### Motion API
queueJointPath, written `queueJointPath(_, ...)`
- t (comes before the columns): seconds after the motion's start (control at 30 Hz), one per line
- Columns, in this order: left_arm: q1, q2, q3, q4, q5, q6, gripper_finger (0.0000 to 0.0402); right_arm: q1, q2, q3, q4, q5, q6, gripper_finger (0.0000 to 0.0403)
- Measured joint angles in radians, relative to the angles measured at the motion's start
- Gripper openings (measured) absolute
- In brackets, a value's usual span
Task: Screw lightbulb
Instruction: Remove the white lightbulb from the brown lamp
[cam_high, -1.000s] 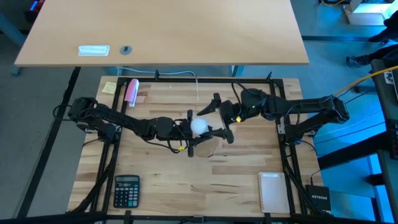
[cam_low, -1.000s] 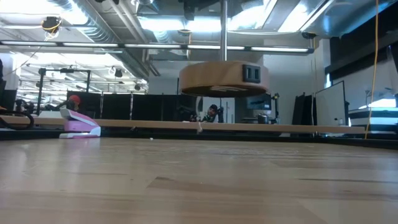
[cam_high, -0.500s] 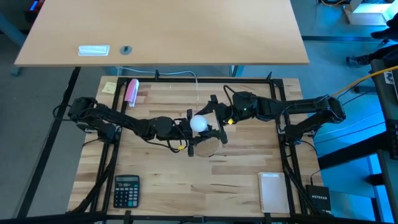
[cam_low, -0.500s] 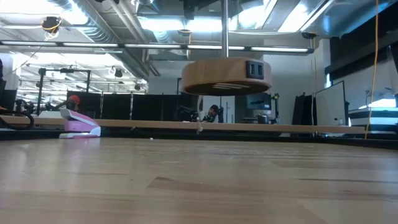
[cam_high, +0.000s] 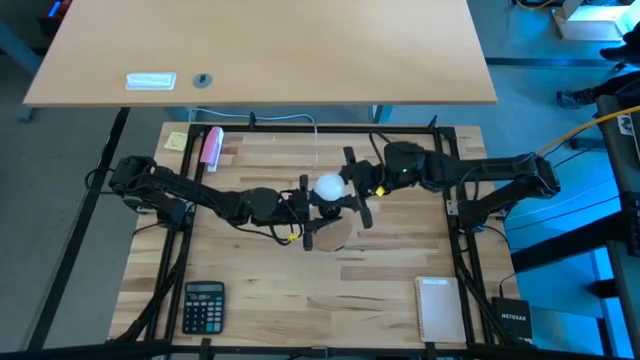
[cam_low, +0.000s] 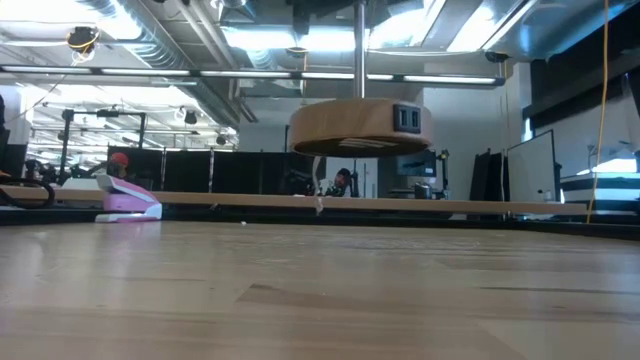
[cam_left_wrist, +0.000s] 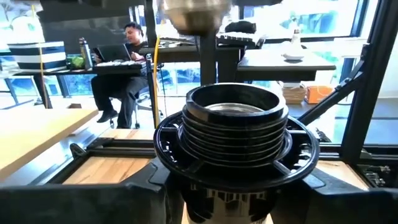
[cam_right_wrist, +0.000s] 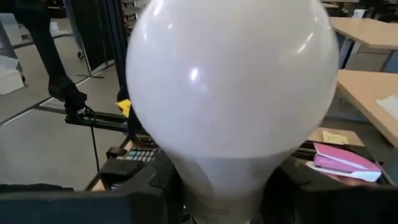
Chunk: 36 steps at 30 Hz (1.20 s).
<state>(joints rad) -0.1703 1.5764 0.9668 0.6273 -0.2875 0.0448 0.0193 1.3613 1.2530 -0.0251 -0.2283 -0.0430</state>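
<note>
The lightbulb (cam_high: 328, 187) is white and frosted and fills the right wrist view (cam_right_wrist: 230, 87), with my right gripper (cam_high: 347, 190) shut on it at mid-table. Its silvery screw base (cam_left_wrist: 194, 15) hangs above the black socket (cam_left_wrist: 236, 130), apart from it. The socket sits on a round wooden disc (cam_low: 360, 125), which hovers clear of the table top. My left gripper (cam_high: 305, 215) comes from the table's left and is shut on that disc-and-socket piece. My left gripper holds the socket piece low down (cam_left_wrist: 230, 208), between its two fingers (cam_left_wrist: 93, 199); the picture's bottom edge cuts off the contact itself. The disc hangs level, clear of the table, with the socket opening up. My right gripper pinches the bulb's tapering neck (cam_right_wrist: 217, 180), just under the globe, between its two fingers (cam_right_wrist: 146, 186). The fingers come roughly level from the table's right. The bulb stands upright, globe up, lifted clear of the socket.
A pink stapler (cam_high: 212, 147) and a yellow note (cam_high: 176, 140) lie at the far left. A calculator (cam_high: 204, 305) sits near left and a notepad (cam_high: 440, 308) near right. A larger table (cam_high: 260, 50) stands beyond the far edge. A seated person (cam_left_wrist: 130, 56) shows in the room.
My right gripper went a little toward the table's left, then back toward the right and far edge. The bulb now shows farther toward the far edge and the right than a second ago. The disc has hardly moved.
</note>
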Motion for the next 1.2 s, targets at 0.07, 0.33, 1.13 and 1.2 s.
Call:
queueJointPath(0.07, 0.0, 0.0, 0.0, -0.013, -0.01, 0.0, 0.0153, 0.0, -0.007, 0.014, -0.024, 0.0, -0.015, 0.0144)
queueJointPath(0.33, 0.0, 0.0, -0.009, -0.034, -0.139, 0.042, 0.0153, 0.0, -0.084, 0.028, -0.163, 0.046, -0.051, 0.0144)
queueJointPath(1.13, 0.146, 0.001, -0.221, -0.002, -0.136, -0.063, 0.0161, -0.027, -0.115, -0.47, 0.031, 0.239, -0.011, 0.0144)
queueJointPath(1.2, 0.147, 0.002, -0.222, -0.02, -0.143, -0.055, 0.0192, -0.027, -0.115, -0.486, 0.028, 0.253, -0.007, 0.0144)
